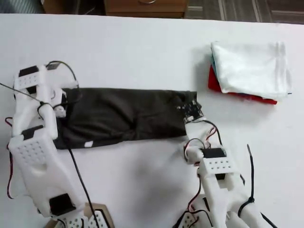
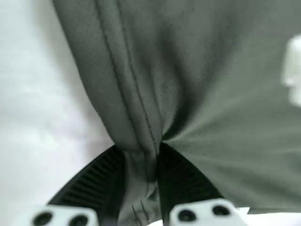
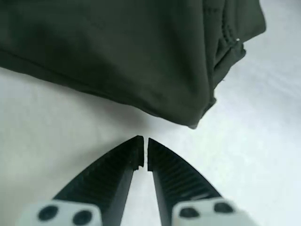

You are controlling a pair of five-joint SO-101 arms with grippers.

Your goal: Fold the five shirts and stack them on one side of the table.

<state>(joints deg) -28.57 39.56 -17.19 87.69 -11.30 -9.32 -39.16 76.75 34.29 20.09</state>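
Note:
A black shirt (image 1: 123, 116) lies folded into a long strip across the middle of the white table (image 1: 142, 52). My left gripper (image 1: 61, 108) sits at the strip's left end. In the left wrist view it (image 2: 141, 153) is shut on a bunched seam of the dark shirt (image 2: 188, 84). My right gripper (image 1: 192, 111) is at the strip's right end. Its fingertips (image 3: 145, 146) are shut with nothing between them, on the table just short of a corner of the shirt (image 3: 117, 47). A stack of folded shirts (image 1: 249, 69), white on top of red, lies at the back right.
Free white tabletop lies in front of the black shirt, between the two arm bases (image 1: 142, 180). Wooden furniture (image 1: 145, 7) stands beyond the table's far edge. Loose cables (image 1: 78, 175) trail along both arms.

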